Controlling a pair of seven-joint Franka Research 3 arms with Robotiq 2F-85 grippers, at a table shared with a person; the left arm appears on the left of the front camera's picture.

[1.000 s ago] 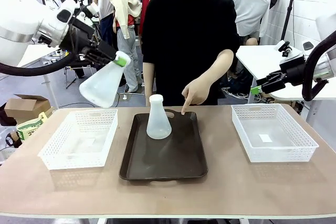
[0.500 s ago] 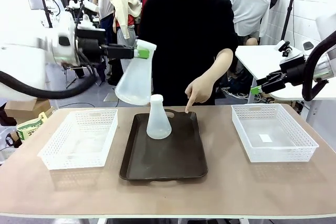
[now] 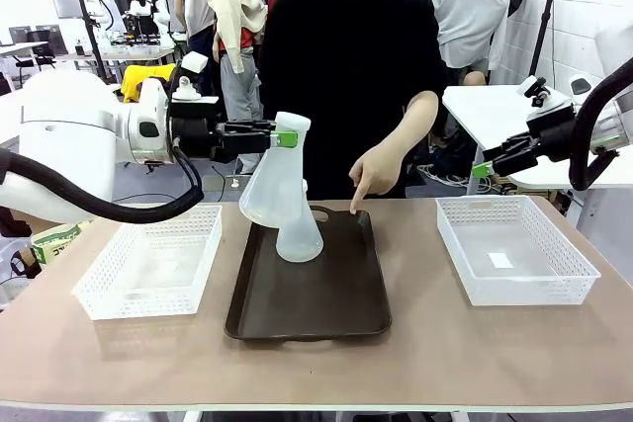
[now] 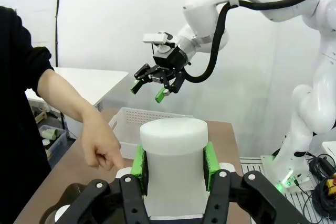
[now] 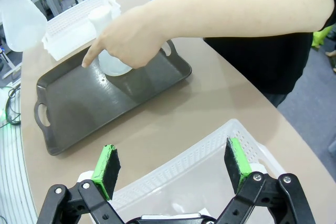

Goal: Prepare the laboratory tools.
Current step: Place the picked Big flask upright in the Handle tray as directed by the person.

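Fingers of the left gripper (image 3: 287, 137) are pinching the neck of one flask (image 3: 269, 190), with a green pad on each side of the neck. In the left wrist view this gripper (image 4: 174, 167) has the round white mouth of the held flask (image 4: 174, 150) between its two pads. The flask hangs in the air, tilted, with its wide base down and toward the robot's left, above the far left part of the dark brown tray (image 3: 326, 303). Just behind it, a second flask (image 3: 300, 234) stands upright on the far part of the tray; the held one partly covers it.

The person's hand (image 3: 372, 173) points one finger down near the far edge of the tray, just to the right of the standing flask. A white basket (image 3: 99, 289) lies on the table to the left of the tray, and another white basket (image 3: 574, 269) lies to the right.

The right gripper (image 3: 482, 167) is in the air, above the right basket, and its jaws are spread wide with nothing between them. In the right wrist view its green pads (image 5: 107, 163) stand far apart above that basket's rim (image 5: 210, 142), and farther off are the tray (image 5: 68, 108) and the pointing hand (image 5: 123, 40).
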